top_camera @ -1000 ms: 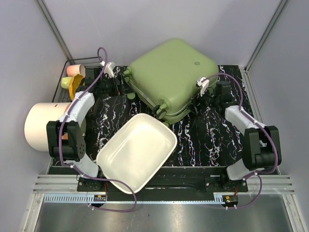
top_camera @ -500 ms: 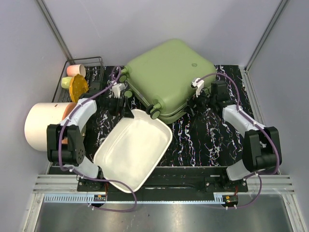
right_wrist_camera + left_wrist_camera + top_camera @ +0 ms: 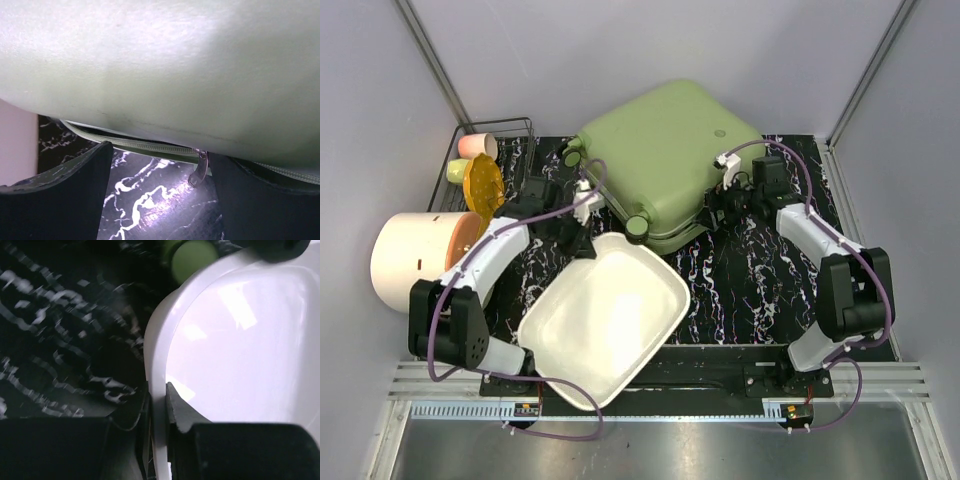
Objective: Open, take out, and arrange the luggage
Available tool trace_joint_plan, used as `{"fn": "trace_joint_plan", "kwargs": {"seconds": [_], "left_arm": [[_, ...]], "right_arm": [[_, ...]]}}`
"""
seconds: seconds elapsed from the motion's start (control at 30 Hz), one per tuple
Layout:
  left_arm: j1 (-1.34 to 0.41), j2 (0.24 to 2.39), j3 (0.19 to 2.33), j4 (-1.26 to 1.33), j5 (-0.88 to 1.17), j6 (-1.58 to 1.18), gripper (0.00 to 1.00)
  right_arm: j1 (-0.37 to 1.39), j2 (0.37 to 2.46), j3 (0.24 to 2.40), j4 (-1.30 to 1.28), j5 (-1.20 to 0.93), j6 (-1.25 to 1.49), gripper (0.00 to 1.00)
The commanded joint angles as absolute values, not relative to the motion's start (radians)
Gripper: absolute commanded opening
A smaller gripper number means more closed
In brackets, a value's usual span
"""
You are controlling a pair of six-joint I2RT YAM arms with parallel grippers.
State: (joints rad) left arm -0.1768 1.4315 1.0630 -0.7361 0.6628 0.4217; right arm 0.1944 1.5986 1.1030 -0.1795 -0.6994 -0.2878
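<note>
The olive-green luggage [image 3: 665, 150] lies closed at the back of the table, wheels toward the front. In the right wrist view its shell [image 3: 165, 65] fills the top, with the zipper [image 3: 140, 145] and a metal zipper pull [image 3: 198, 172] hanging below. My right gripper [image 3: 713, 210] is open at the luggage's right front edge; the pull hangs close to the right finger of my right gripper [image 3: 160, 150]. My left gripper [image 3: 582, 240] is shut on the far rim [image 3: 160, 350] of the white bin [image 3: 610, 310], one finger inside and one outside.
A wire rack [image 3: 520, 125] at the back left holds a pink cup [image 3: 477, 146], a green cup [image 3: 457, 171] and an orange plate [image 3: 480, 183]. A cream cylinder [image 3: 415, 262] stands at the left edge. The bin's far corner lies near a luggage wheel [image 3: 636, 226].
My left gripper moved toward the front from beside the rack to the bin's far corner and shut on its rim. The bin shifted slightly. My right gripper moved in closer to the luggage's edge.
</note>
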Motion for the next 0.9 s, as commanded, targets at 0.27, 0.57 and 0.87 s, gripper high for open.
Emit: {"fn": "trace_joint_plan", "kwargs": {"seconds": [0.27, 0.57, 0.87], "left_arm": [[-0.491, 1.439, 1.158, -0.663, 0.712, 0.45, 0.0], [-0.67, 1.607, 1.391, -0.659, 0.496, 0.528, 0.01], [-0.778, 1.698, 1.537, -0.713, 0.477, 0.536, 0.52]], "right_arm": [[0.258, 1.717, 1.224, 0.08, -0.742, -0.172, 0.87], [0.258, 1.707, 1.213, 0.069, -0.718, -0.124, 0.88], [0.193, 1.628, 1.224, 0.005, -0.71, -0.126, 0.9]]}}
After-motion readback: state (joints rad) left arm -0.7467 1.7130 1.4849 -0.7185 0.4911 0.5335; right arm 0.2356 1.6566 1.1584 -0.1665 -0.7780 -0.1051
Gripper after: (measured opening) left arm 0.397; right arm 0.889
